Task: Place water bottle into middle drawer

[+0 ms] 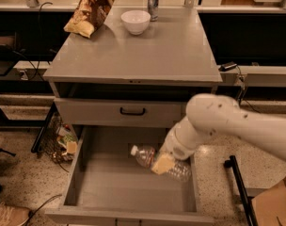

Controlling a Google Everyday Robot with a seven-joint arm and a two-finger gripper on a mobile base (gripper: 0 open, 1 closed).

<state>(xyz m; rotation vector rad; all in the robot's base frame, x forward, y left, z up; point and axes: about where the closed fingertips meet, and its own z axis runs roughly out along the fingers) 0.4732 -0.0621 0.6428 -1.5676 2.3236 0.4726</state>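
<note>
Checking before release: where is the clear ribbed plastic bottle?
Camera view: the gripper holds the bottle low in the right half of the open grey metal drawer, white cap pointing left.

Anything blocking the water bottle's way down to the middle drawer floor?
Nothing visible. The gripper is shut on the water bottle and holds it tilted, low inside the open middle drawer, toward its right wall. The drawer floor around and below the bottle is bare.
</note>
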